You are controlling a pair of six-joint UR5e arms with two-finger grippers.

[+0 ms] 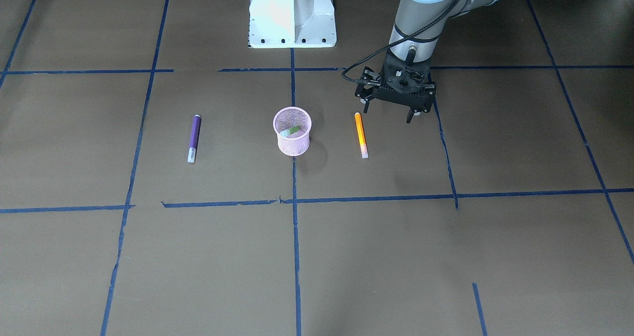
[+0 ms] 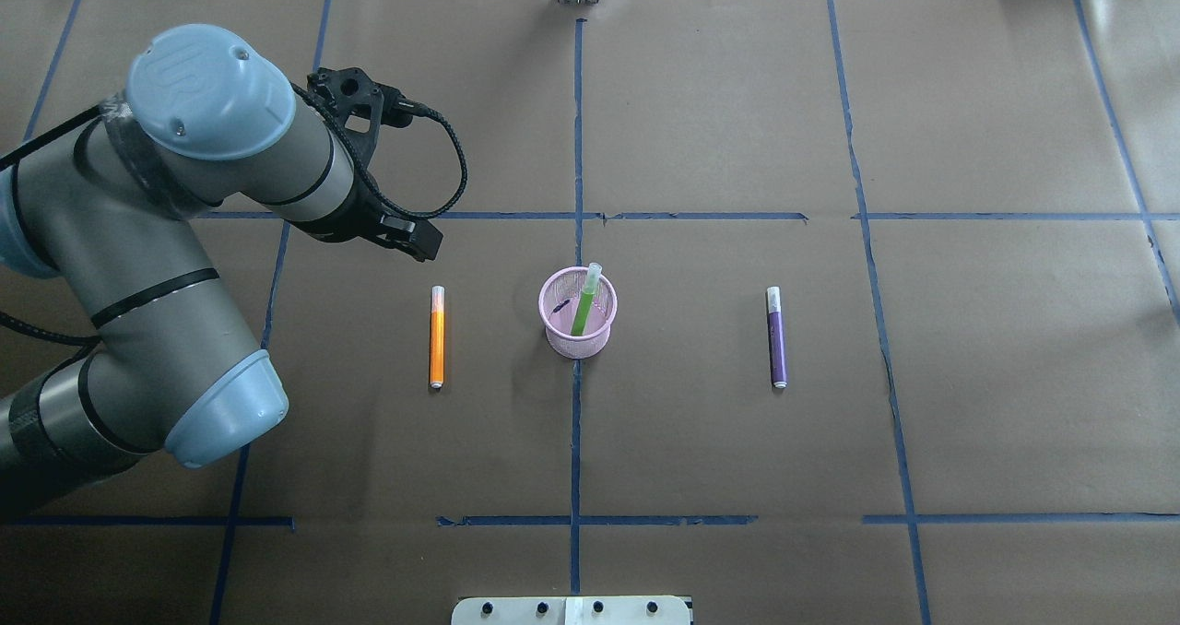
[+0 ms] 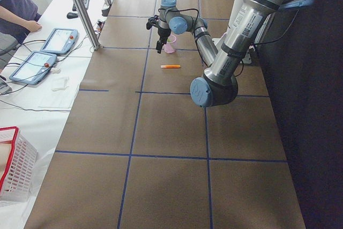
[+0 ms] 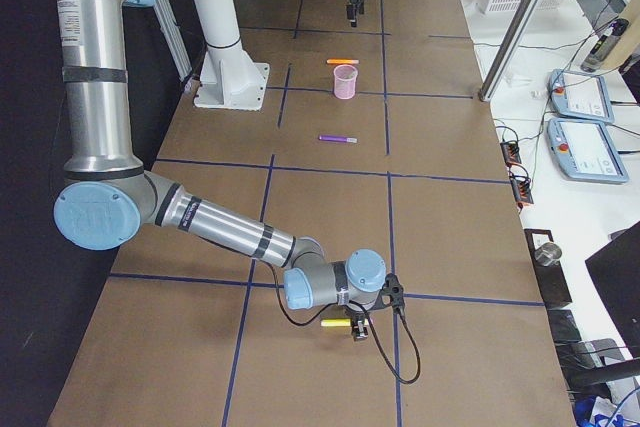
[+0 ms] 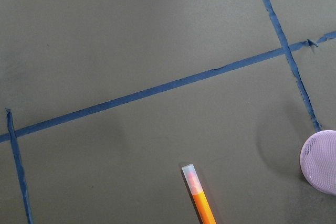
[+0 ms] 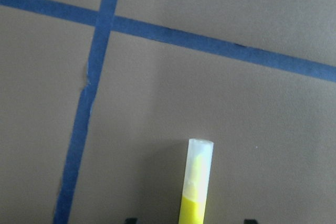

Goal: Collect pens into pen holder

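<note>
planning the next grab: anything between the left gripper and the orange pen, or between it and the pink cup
Nothing visible stands between the left gripper and the slim orange pen, or between it and the pink wire-mesh cup.

- pen holder (image 2: 564,341): pink wire mesh
- green pen (image 2: 583,310): pale cap
- orange pen (image 2: 437,337): whitish cap
- purple pen (image 2: 777,337): whitish cap
- yellow pen (image 6: 196,182): translucent pale cap
- bench (image 2: 719,404): brown, crossed by a blue tape grid
</note>
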